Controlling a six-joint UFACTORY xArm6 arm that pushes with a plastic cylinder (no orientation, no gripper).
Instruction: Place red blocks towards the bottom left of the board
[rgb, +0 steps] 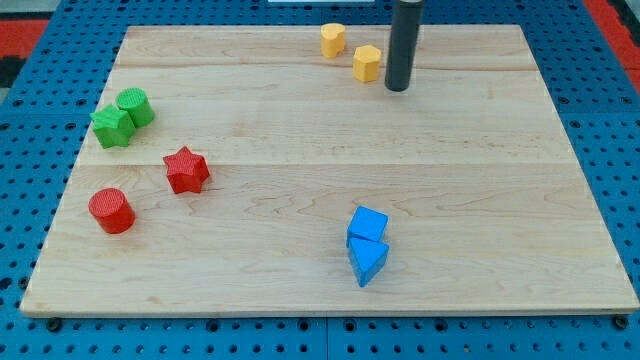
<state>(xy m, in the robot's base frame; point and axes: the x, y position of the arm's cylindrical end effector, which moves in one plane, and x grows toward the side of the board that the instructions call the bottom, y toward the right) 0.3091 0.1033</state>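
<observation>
A red star block (186, 169) lies at the view's left, middle height. A red cylinder (111, 210) lies just below and left of it, near the board's left edge. My tip (398, 87) is near the view's top, right of centre, just right of a yellow hexagon block (367, 62). The tip is far from both red blocks, up and to their right.
A yellow heart block (333, 40) lies left of the yellow hexagon at the top. A green star (112, 126) and a green cylinder (135, 106) touch at upper left. Two blue blocks, a cube (369, 224) and a triangular one (367, 260), touch at lower centre. The wooden board (480, 200) sits on a blue pegboard.
</observation>
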